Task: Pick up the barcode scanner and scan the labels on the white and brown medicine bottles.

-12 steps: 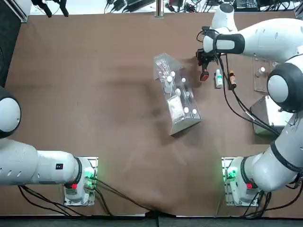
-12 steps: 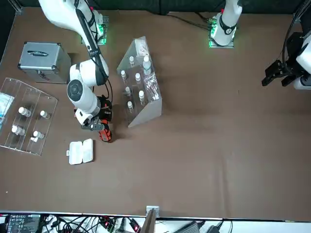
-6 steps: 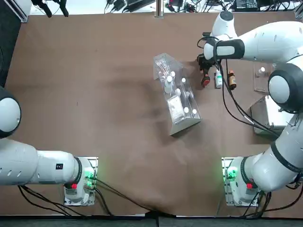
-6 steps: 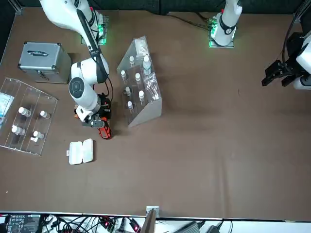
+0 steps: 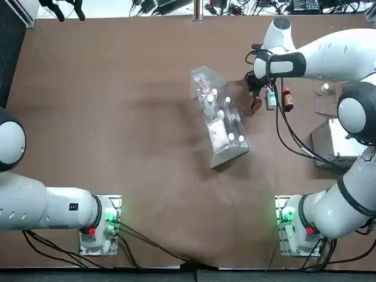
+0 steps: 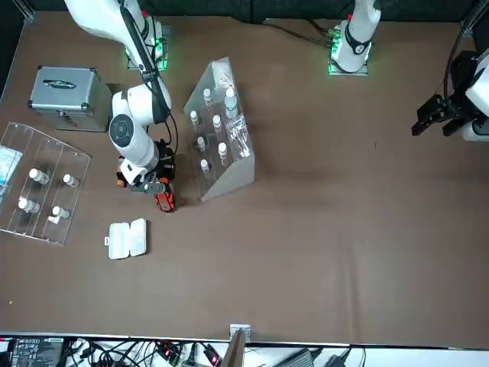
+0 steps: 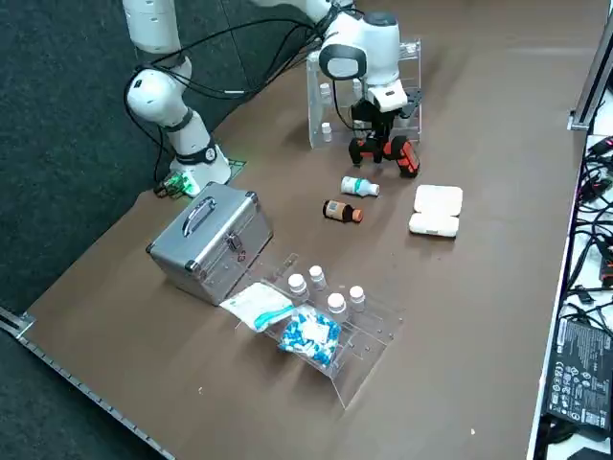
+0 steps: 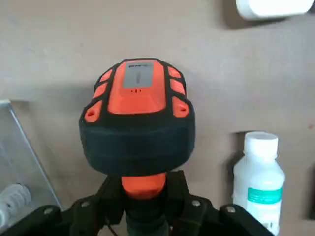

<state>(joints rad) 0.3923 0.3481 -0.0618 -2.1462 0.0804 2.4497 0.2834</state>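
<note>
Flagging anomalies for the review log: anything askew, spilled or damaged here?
No spill or damage stands out. The white bottle and brown bottle lie on their sides; the right gripper holds the scanner above the table.

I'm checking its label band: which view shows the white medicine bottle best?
Right wrist view: the white medicine bottle appears large, upright, its teal band facing the camera. The right side view shows it whole but small; top view, partly behind cables; front view, not visible.

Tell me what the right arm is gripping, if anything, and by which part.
The right pincer holds the orange-and-black barcode scanner by its handle, just below the head.
</note>
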